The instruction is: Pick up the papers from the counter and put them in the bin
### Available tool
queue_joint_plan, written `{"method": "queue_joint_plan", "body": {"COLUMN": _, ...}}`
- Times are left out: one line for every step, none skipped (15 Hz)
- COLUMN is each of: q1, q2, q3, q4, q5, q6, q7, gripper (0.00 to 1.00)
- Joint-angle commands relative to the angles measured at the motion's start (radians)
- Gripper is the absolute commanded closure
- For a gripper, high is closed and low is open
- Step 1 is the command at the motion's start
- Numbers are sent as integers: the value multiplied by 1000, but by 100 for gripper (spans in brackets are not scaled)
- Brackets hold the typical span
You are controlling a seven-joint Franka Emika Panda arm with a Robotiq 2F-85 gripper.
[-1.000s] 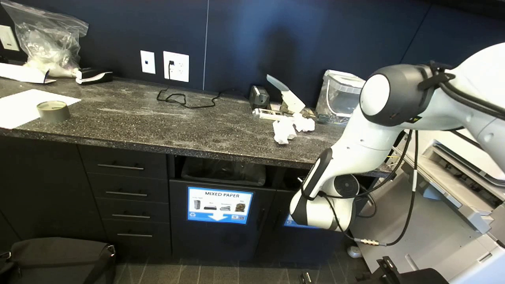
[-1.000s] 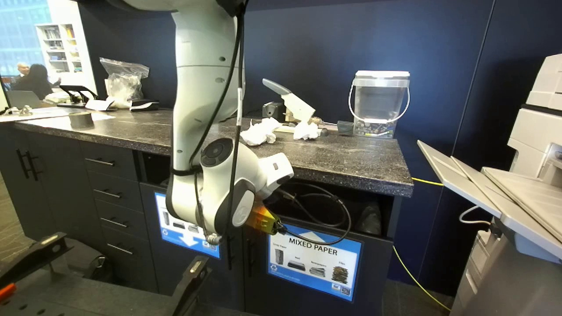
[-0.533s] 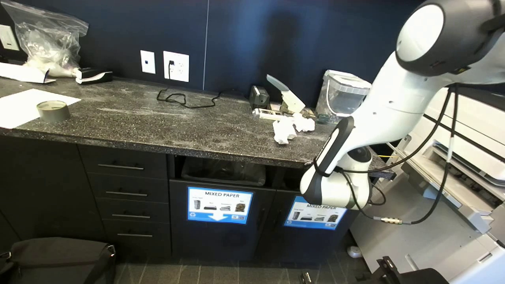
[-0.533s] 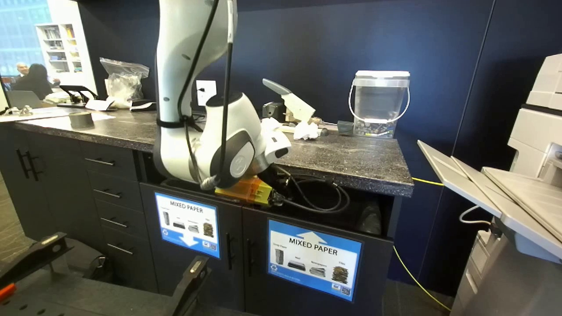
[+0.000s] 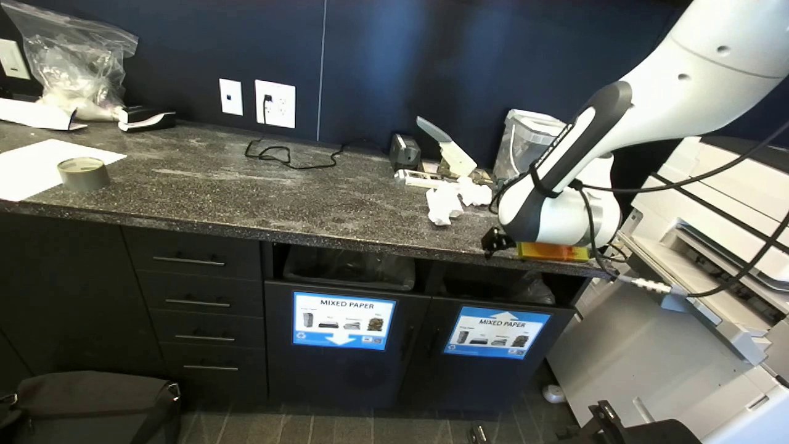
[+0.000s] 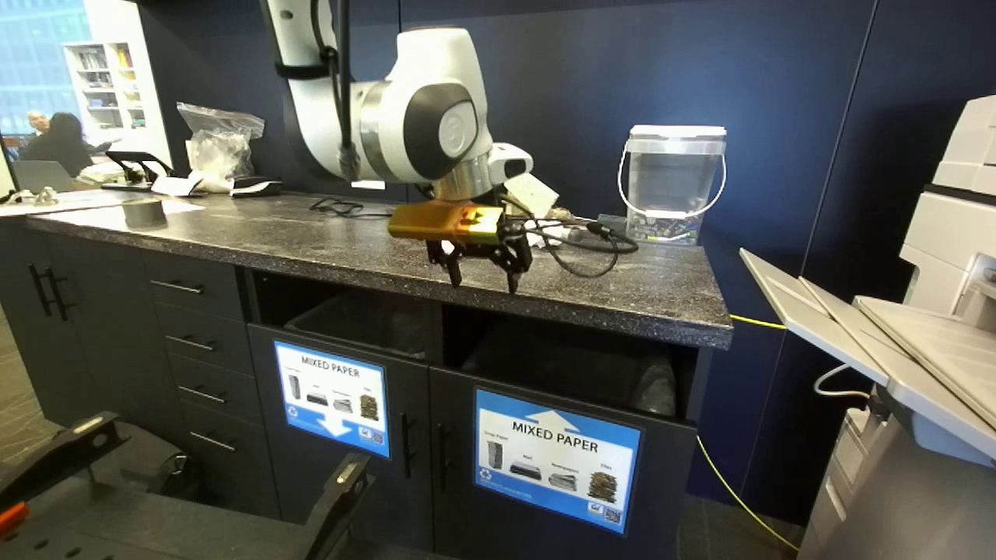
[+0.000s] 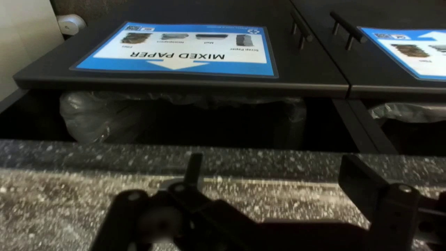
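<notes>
The papers (image 5: pixel 444 203) are crumpled white wads on the counter (image 5: pixel 265 191), seen in an exterior view. In an exterior view they are mostly behind my gripper, with only a bit of white paper (image 6: pixel 549 231) showing. My gripper (image 6: pixel 485 285) is open, points down and holds nothing, above the counter's front edge. In the wrist view my gripper (image 7: pixel 271 159) has its fingers wide apart with only speckled counter between them. The bin panels with blue-and-white signs (image 6: pixel 556 459) stand below the counter. In the wrist view, a bin's dark opening with plastic liner (image 7: pixel 90 116) lies beyond the edge.
A lidded plastic bucket (image 6: pixel 675 179) and a device with a raised grey lever (image 5: pixel 453 154) stand behind the papers. A printer (image 5: pixel 672 320) is at the right. A plastic bag (image 5: pixel 77 74), tape roll (image 5: pixel 84 176) and flat sheet (image 5: pixel 37 163) lie at the left.
My arm has lifted from in front of the bins, bringing the gripper up to above the counter's front edge. The bin openings and signs are now uncovered. The papers have not moved.
</notes>
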Motion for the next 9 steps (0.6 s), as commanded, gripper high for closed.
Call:
{"method": "queue_joint_plan", "body": {"q1": 23, "q2": -91, "q3": -39, "q4": 61, "q5": -63, "q6": -124, "q7": 10, "gripper": 0}}
{"method": "queue_joint_plan", "body": {"q1": 23, "q2": -85, "q3": -43, "q4": 98, "q5": -85, "q6": -119, "q7": 8, "gripper": 0}}
{"method": "queue_joint_plan", "body": {"q1": 4, "q2": -83, "q3": -25, "q4": 130, "q5": -99, "q6": -119, "q7": -5, "gripper": 0}}
{"method": "queue_joint_plan", "body": {"q1": 4, "q2": -73, "q3": -29, "q4": 160, "q5": -114, "q6": -111, "q7": -2, "gripper": 0}}
{"method": "queue_joint_plan", "body": {"q1": -10, "q2": -56, "q3": -14, "q4": 196, "q5": -116, "q6": -109, "q7": -4, "gripper": 0}}
{"method": "queue_joint_plan", "body": {"q1": -22, "q2": -42, "q3": 0, "q4": 229, "q5": -113, "q6": -110, "q7": -5, "gripper": 0}}
{"method": "queue_joint_plan", "body": {"q1": -48, "q2": -20, "q3": 24, "q4": 266, "q5": -100, "q6": -103, "q7": -16, "gripper": 0}}
{"method": "queue_joint_plan", "body": {"q1": -79, "q2": 3, "q3": 56, "q4": 305, "q5": -85, "q6": -100, "q7": -25, "gripper": 0}}
{"method": "queue_joint_plan", "body": {"q1": -120, "q2": 31, "q3": 96, "q4": 350, "q5": -53, "q6": -102, "q7": -60, "gripper": 0}}
